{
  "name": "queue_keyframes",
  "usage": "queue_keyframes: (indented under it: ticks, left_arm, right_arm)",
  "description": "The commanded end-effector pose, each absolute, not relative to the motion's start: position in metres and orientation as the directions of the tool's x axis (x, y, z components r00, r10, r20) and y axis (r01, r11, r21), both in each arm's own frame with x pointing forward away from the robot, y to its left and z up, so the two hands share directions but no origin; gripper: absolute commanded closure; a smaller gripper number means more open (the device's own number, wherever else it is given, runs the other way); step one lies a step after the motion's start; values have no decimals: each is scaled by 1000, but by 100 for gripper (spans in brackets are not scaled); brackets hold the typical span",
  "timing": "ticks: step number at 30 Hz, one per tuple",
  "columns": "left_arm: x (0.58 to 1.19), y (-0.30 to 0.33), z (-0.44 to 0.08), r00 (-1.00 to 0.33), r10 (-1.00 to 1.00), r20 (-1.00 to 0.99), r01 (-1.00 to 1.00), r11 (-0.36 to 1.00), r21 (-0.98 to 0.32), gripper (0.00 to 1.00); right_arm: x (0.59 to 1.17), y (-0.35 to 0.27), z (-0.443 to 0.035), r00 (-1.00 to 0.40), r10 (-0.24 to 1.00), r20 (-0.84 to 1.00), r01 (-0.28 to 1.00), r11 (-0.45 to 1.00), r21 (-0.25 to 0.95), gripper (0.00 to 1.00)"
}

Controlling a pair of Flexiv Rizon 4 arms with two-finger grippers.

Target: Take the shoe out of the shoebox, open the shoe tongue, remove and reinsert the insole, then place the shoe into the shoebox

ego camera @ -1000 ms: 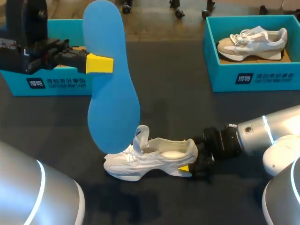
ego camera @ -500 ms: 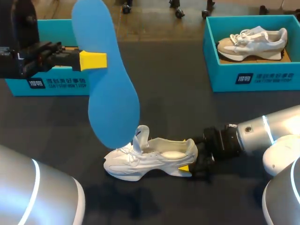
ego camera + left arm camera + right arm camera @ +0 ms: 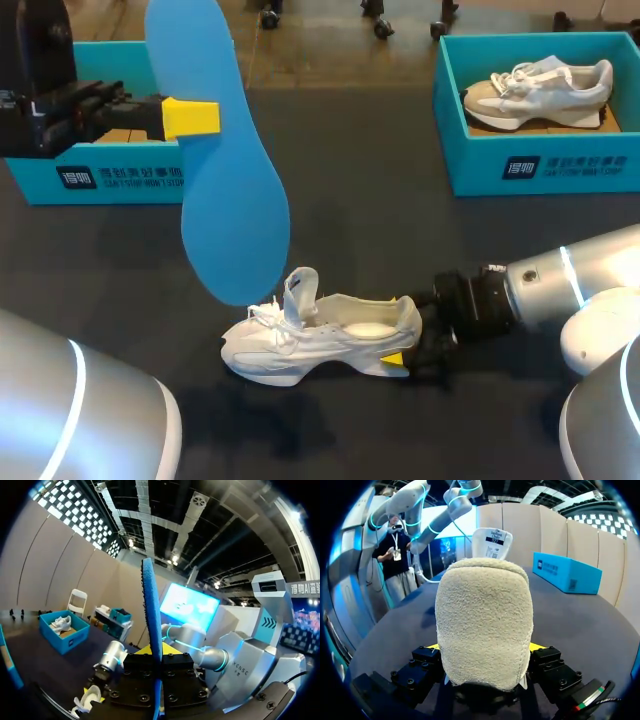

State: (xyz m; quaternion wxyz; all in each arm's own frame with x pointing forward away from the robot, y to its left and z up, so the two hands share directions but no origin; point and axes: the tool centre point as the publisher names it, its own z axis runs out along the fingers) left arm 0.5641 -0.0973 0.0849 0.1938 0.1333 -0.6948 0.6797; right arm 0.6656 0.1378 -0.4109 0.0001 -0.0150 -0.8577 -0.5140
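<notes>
One insole (image 3: 235,210), two shoes, two boxes. My left gripper (image 3: 195,118) pinches the insole up high. My right gripper (image 3: 402,352) squeezes the white shoe (image 3: 310,345) by its heel on the table (image 3: 380,230), room all around. The tan shoe (image 3: 535,88) lies in the right box (image 3: 540,165).

Insole (image 3: 225,170) pinched in left gripper (image 3: 195,118): blue and matt, foam-like on its face, the edge between the fingers rough and grainy. The fingertips were plain yellow plastic, and the block behind them black matt metal with screw heads. Shoe (image 3: 320,340) in right gripper (image 3: 400,360): white cloth upper, smooth pale sole, and a cream fleecy nap at the heel between the fingers. Table (image 3: 400,240) under both was dark and matt, and right arm (image 3: 590,290) behind its gripper was cased in glossy silver-grey.
</notes>
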Motion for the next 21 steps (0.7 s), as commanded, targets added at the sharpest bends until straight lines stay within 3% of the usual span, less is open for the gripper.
queue_keyframes:
  ticks: [1, 2, 3, 14, 21]
  left_arm:
    - [569, -98, 88, -889, 85, 451, -448, 52, -893, 100]
    - [569, -98, 88, -889, 85, 451, -448, 52, -893, 100]
    - [569, -98, 88, -889, 85, 451, -448, 52, -893, 100]
    - [569, -98, 88, -889, 85, 451, -448, 52, -893, 100]
    - [569, -98, 88, -889, 85, 451, -448, 52, -893, 100]
  right_arm:
    - [665, 139, -409, -999, 26, 27, 36, 501, 865, 93]
    - [666, 138, -409, -999, 25, 28, 37, 504, 863, 81]
    - [665, 135, -408, -999, 33, 35, 48, 521, 852, 0]
    - [661, 106, -389, -997, 62, 39, 70, 668, 741, 0]
    - [663, 95, -364, -994, 85, 71, 109, 850, 515, 0]
